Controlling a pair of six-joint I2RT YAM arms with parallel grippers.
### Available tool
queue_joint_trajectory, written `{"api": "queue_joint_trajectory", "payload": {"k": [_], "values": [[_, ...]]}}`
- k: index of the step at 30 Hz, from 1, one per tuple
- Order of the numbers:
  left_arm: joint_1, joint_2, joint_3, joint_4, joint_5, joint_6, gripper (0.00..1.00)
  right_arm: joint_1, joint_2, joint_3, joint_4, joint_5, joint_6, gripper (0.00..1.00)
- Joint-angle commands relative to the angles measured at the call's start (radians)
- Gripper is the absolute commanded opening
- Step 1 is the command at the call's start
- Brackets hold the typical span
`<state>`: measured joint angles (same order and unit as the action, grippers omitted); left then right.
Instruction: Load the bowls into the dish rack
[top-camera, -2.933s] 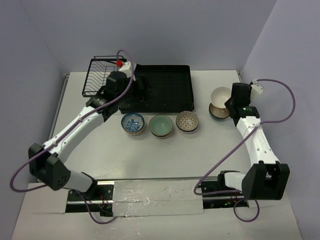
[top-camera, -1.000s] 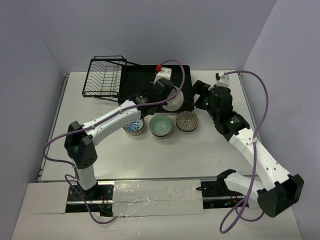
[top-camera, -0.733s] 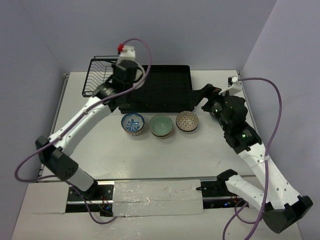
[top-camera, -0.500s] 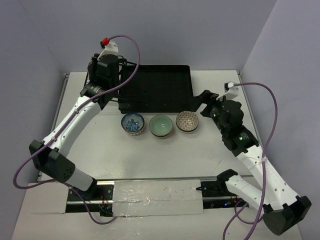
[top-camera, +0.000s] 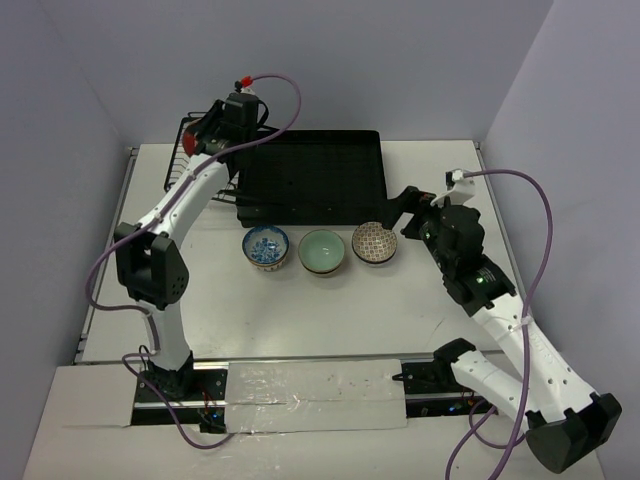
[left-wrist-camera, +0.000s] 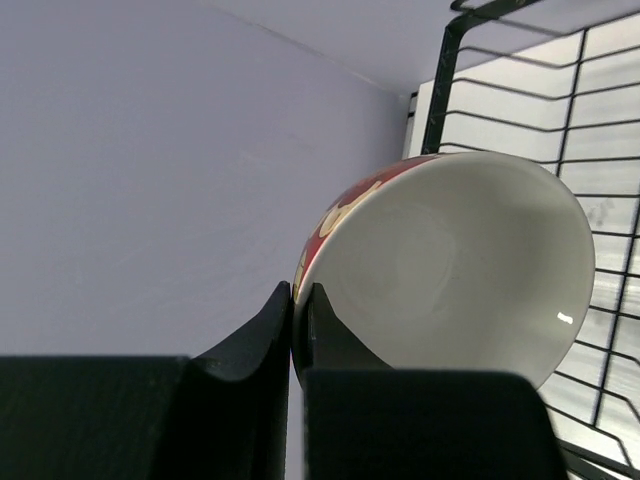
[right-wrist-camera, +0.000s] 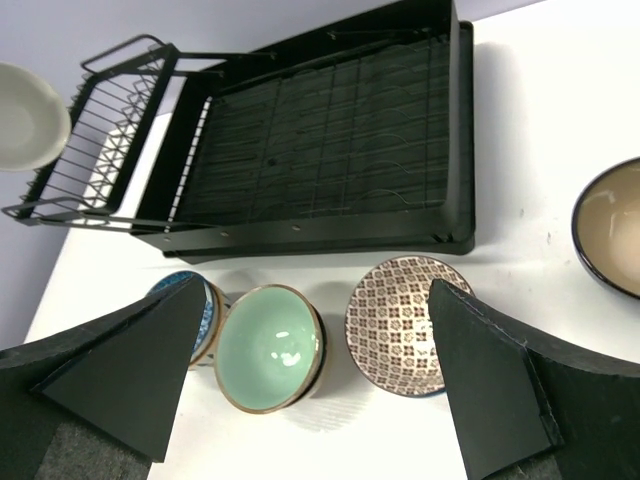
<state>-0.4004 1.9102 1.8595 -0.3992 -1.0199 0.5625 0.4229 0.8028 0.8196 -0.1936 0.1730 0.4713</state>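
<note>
Moved since a second ago, my left gripper (left-wrist-camera: 300, 312) hangs over the wire basket (right-wrist-camera: 105, 160) of the black ridged dish rack (right-wrist-camera: 320, 135), pinching the rim of a red-and-white ceramic bowl (left-wrist-camera: 440, 265). My right gripper (top-camera: 406, 212) gapes empty. Nothing is racked; three bowls (top-camera: 322, 251) wait before it.

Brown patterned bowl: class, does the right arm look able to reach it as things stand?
Probably yes: the right gripper is open close to the patterned bowl, with nothing between them.

The desk (top-camera: 300, 320) holds the dish rack (top-camera: 310, 180) at 12 o'clock; at centre, a blue bowl (top-camera: 266, 247), green bowl (top-camera: 322, 251), brown-patterned bowl (top-camera: 375, 242).
</note>
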Motion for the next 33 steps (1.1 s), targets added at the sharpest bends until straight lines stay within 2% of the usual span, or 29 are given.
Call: {"api": "queue_joint_trajectory", "payload": {"k": [1,11,19,26,33], "values": [[0.012,0.027,0.075,0.019,-0.075,0.094,0.0,0.005,-0.017,-0.011,0.029,0.026,-0.025,1.0],[0.012,0.154,0.109,0.08,-0.16,0.186,0.0,0.004,0.003,-0.027,0.039,0.023,-0.026,1.0],[-0.003,0.194,0.076,0.189,-0.22,0.261,0.0,0.004,0.01,-0.031,0.04,0.017,-0.03,1.0],[-0.041,0.223,0.035,0.311,-0.252,0.347,0.05,0.004,0.018,-0.027,0.042,0.006,-0.026,1.0],[-0.055,0.259,0.021,0.333,-0.27,0.367,0.07,0.004,0.01,-0.034,0.046,0.002,-0.03,1.0]]}}
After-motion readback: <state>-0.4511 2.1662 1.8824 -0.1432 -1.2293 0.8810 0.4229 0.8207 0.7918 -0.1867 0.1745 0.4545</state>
